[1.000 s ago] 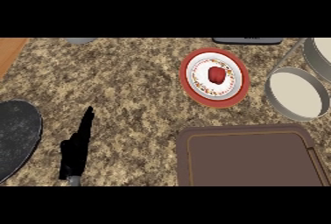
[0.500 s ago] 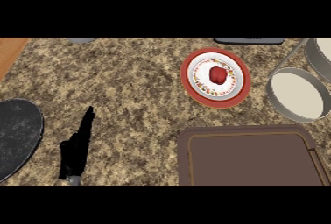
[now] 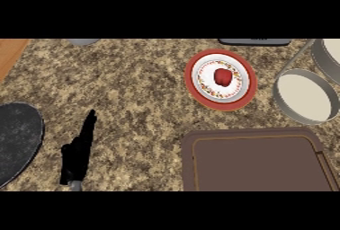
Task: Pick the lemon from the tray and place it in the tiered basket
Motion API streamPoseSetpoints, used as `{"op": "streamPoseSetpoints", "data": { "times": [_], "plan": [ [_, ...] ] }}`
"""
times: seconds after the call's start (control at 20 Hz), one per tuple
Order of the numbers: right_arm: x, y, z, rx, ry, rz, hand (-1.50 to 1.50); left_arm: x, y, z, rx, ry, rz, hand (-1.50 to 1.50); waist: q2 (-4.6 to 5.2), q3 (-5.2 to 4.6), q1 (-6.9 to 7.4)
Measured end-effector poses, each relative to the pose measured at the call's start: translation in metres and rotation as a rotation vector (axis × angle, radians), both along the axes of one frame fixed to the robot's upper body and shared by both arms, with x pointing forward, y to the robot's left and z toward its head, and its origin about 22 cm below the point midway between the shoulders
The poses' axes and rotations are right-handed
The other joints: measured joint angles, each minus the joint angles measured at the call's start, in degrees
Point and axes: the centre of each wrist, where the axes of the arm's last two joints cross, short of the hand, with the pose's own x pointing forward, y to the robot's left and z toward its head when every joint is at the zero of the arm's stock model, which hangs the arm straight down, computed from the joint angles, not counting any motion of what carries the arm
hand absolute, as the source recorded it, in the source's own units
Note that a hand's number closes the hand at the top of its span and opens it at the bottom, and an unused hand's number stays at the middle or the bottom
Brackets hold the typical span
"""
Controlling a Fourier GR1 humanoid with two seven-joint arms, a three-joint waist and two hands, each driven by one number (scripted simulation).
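Where the lemon lies: cannot be told from the head view.
Tray (image 3: 256, 161): brown, squarish with rounded corners, flat on the speckled counter (image 3: 133, 94); its inner surface shows bare.
Tiered basket (image 3: 304, 96): just beyond the tray's far right corner; two round grey-rimmed tiers with pale floors, the farther one cut by the view's edge.
Plate (image 3: 199, 85): red-rimmed, beyond the tray's far left corner, apart from it, holding a red fruit (image 3: 224, 77).
Left hand (image 3: 78, 152): well left of the tray, fingers straight, gripping nothing.
Dark round disc (image 3: 16, 139): farther left of the tray than the hand.
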Motion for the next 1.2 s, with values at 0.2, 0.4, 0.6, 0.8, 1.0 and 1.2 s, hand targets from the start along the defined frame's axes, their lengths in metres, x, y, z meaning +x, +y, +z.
{"op": "streamPoseSetpoints", "data": {
  "times": [0.2, 0.4, 0.6, 0.8, 1.0, 1.2],
  "plan": [
    [0.016, 0.003, -0.025, 0.067, -0.001, 0.01, 1.5, 0.0, 0.002, 0.002, -0.005, 0.011, 0.009, 0.0, -0.05, 0.01, -0.34],
    [0.027, 0.002, -0.043, 0.252, -0.027, 0.017, -1.5, -0.003, 0.003, 0.002, 0.002, 0.003, 0.013, 0.0, -0.21, -0.22, -0.44],
    [0.034, 0.003, -0.054, 0.393, -0.086, 0.033, -1.5, -0.001, 0.002, 0.004, 0.002, 0.017, 0.013, 0.0, -0.4, -0.48, -0.69],
    [0.036, -0.004, -0.053, 0.539, -0.181, 0.046, -1.5, -0.003, 0.002, 0.005, 0.004, 0.021, 0.019, 0.0, -0.35, -0.28, -0.89],
    [0.03, -0.017, -0.039, 0.6, -0.321, 0.017, -1.5, -0.003, 0.004, 0.003, -0.001, 0.023, 0.024, 0.0, -0.27, -0.11, -1.16],
    [0.008, -0.048, -0.025, 0.591, -0.464, -0.114, -1.5, -0.007, 0.009, 0.003, 0.001, 0.014, 0.03, 0.0, -0.24, -0.07, -1.51]
  ]
}}
